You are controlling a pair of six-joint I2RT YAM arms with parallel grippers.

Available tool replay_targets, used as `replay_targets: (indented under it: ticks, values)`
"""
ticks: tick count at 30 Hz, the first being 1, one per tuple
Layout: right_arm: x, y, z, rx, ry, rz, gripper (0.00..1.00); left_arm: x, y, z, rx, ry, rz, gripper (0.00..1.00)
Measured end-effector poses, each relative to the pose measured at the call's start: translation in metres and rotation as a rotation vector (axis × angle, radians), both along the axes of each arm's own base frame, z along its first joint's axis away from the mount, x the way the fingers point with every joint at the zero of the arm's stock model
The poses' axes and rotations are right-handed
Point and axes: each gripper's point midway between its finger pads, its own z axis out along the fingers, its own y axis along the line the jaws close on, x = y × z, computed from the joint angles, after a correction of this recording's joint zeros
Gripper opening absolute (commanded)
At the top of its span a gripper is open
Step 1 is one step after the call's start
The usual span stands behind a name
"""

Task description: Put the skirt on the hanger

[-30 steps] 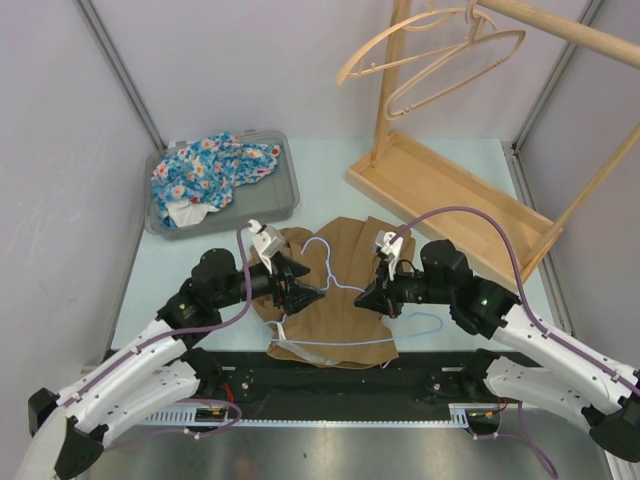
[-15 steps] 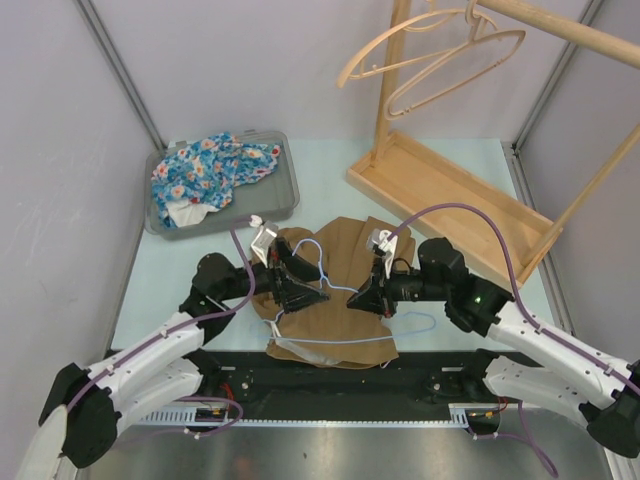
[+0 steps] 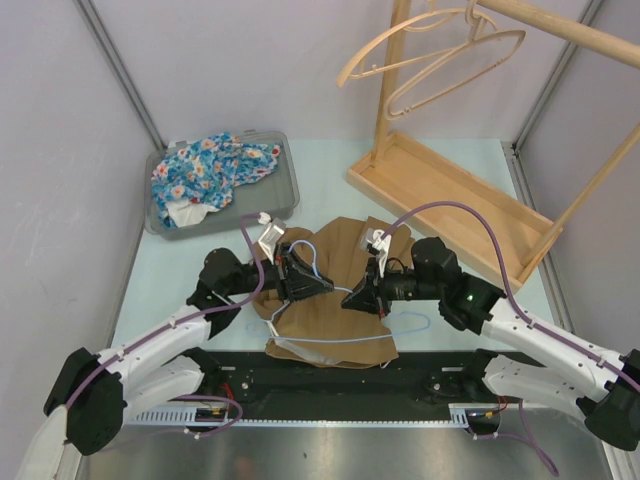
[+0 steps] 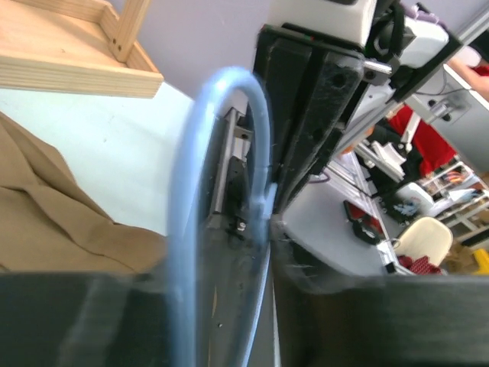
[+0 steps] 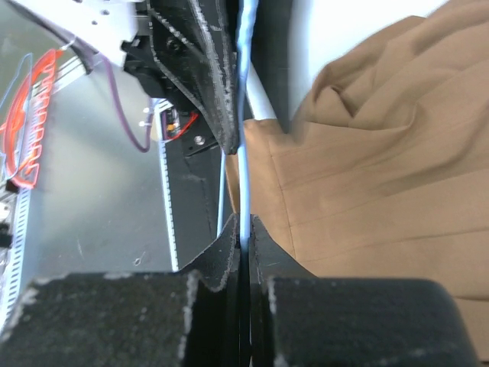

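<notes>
The tan skirt [image 3: 330,318] lies flat on the table between my two arms; it also shows in the wrist views [image 4: 46,206] [image 5: 382,153]. A light blue wire hanger [image 3: 418,322] is held in the air above it. My right gripper [image 3: 350,298] [image 5: 244,229] is shut on the hanger's wire [image 5: 243,153], which runs straight up from the pinched fingertips. My left gripper [image 3: 318,284] [image 4: 229,267] is at the hanger's hook [image 4: 229,76]. Both strands of the hook pass between its blurred fingers, and a gap still shows between the jaws.
A grey tray [image 3: 290,190] holding a floral cloth [image 3: 210,170] sits at the back left. A wooden rack [image 3: 450,200] stands at the back right with wooden hangers [image 3: 430,50] on its rail. The black base rail runs along the near edge.
My left gripper has moved right onto the hanger's hook and its jaws have narrowed around it. The right gripper has shifted slightly left, still pinching the wire.
</notes>
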Motion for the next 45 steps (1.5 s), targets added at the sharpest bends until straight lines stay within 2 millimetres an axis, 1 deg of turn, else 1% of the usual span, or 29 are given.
replay_targets:
  ticks: [3,4,8,9,10,11,12,14,15,18,20,21,22,23,25,28,30,33,34,39,43,45]
  values:
    - [0.003,0.0,-0.003,-0.006,0.006,-0.021,0.0,-0.002,-0.001,0.003,0.007,-0.013,-0.016,0.01]
    - [0.004,0.0,-0.003,-0.007,0.005,-0.025,0.0,-0.003,-0.001,0.004,0.01,-0.017,-0.02,0.0]
    - [0.006,-0.001,-0.003,-0.008,0.002,-0.035,0.0,-0.003,0.0,0.007,0.021,-0.031,-0.018,0.0]
    - [0.007,-0.001,-0.003,-0.009,0.001,-0.04,0.02,-0.003,-0.001,0.007,0.024,-0.032,-0.017,0.0]
    - [0.007,-0.001,-0.003,-0.009,0.001,-0.047,0.23,-0.001,-0.001,0.007,0.028,-0.03,-0.011,0.0]
    - [0.009,-0.001,-0.003,-0.011,0.001,-0.056,0.34,0.0,-0.001,0.006,0.033,-0.031,-0.006,0.0]
    - [0.01,-0.002,-0.003,-0.013,-0.001,-0.07,0.49,0.001,-0.001,0.006,0.038,-0.03,0.0,0.0]
    - [0.015,-0.006,-0.003,-0.023,0.004,-0.117,0.6,0.006,-0.002,0.005,0.048,-0.041,0.028,0.0]
    - [0.017,-0.01,-0.002,-0.026,-0.002,-0.143,0.68,0.011,-0.001,0.004,0.057,-0.039,0.055,0.0]
    - [0.026,-0.023,0.007,-0.017,-0.03,-0.238,0.73,0.023,0.001,-0.003,0.09,-0.037,0.125,0.0]
    - [0.033,-0.035,0.015,-0.006,-0.062,-0.322,0.73,0.031,0.003,-0.005,0.111,-0.037,0.175,0.0]
    - [0.035,-0.04,0.018,0.0,-0.068,-0.347,0.73,0.039,0.005,-0.007,0.127,-0.039,0.219,0.0]
    - [0.037,-0.049,0.024,0.01,-0.08,-0.395,0.73,0.05,0.009,-0.009,0.145,-0.039,0.278,0.0]
    - [0.039,-0.056,0.028,0.016,-0.087,-0.43,0.73,0.057,0.011,-0.01,0.157,-0.037,0.314,0.0]
    - [0.04,-0.067,0.032,0.009,-0.087,-0.481,0.72,0.076,0.019,-0.011,0.192,-0.032,0.424,0.0]
    - [0.043,-0.074,0.037,-0.01,-0.075,-0.525,0.71,0.099,0.029,-0.012,0.228,-0.023,0.548,0.0]
    - [0.042,-0.074,0.028,-0.049,-0.049,-0.531,0.71,0.112,0.035,-0.012,0.251,-0.021,0.62,0.0]
    - [0.032,-0.067,0.002,-0.152,-0.002,-0.497,0.71,0.13,0.042,-0.01,0.281,-0.015,0.708,0.0]
    - [0.027,-0.063,-0.005,-0.178,0.006,-0.479,0.71,0.135,0.044,-0.01,0.291,-0.015,0.734,0.0]
    - [-0.009,-0.038,-0.054,-0.379,0.012,-0.365,0.76,0.163,0.048,-0.001,0.335,-0.022,0.839,0.0]
    - [-0.02,-0.035,-0.081,-0.48,0.012,-0.35,0.79,0.18,0.049,0.005,0.363,-0.035,0.889,0.0]
    - [-0.023,-0.036,-0.091,-0.512,0.006,-0.354,0.8,0.188,0.048,0.006,0.382,-0.038,0.902,0.0]
